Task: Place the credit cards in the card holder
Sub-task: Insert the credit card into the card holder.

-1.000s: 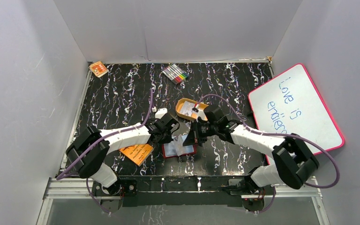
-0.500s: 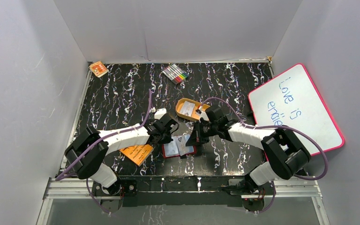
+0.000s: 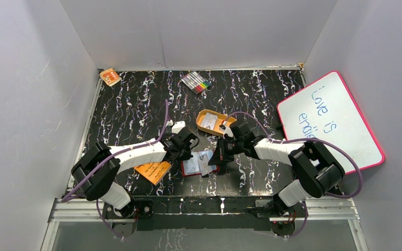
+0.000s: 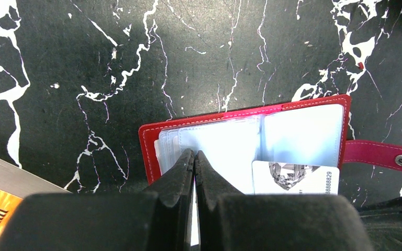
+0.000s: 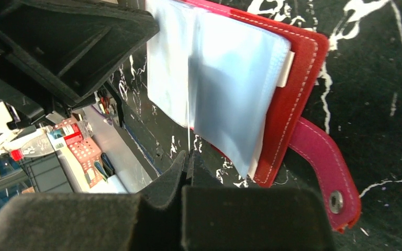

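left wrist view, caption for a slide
Left tool pinching the open red card holder, a credit card at its pockets.

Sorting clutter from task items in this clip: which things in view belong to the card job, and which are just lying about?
Part of the job:
card holder, lying open
credit card
oval tin
left pincer
right pincer

Just lying about:
orange booklet
markers
whiteboard
small orange packet

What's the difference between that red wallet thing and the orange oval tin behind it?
The card holder is red, rectangular and flat, showing clear pockets; the tin is orange, oval and walled. The card holder lies nearer the table's front edge; the tin behind it. Both lie open.
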{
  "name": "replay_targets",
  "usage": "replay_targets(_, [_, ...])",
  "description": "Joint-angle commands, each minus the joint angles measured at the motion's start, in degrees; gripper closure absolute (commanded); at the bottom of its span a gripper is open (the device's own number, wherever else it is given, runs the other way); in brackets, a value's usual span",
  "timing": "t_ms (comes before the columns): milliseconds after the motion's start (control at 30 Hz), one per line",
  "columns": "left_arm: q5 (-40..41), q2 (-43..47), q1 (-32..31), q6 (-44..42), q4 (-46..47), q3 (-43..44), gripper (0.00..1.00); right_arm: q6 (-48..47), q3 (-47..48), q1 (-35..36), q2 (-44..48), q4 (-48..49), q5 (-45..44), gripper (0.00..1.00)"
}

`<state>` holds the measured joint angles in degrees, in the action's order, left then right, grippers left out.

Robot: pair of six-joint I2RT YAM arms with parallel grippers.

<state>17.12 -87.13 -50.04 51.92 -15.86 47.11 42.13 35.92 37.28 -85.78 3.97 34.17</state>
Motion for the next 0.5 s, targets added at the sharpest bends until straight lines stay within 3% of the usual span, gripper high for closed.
replay_targets(0, [0.6, 1.0, 0.3, 0.0, -6.3, -2.8, 1.0, 1.1, -1.4, -0.6, 1.2, 3.3, -1.3, 1.0])
replay_targets(467, [0.1, 1.0, 0.3, 0.2, -6.3, -3.0, 1.0, 0.9, -0.5, -0.7, -1.5, 6.7, 3.9, 1.0])
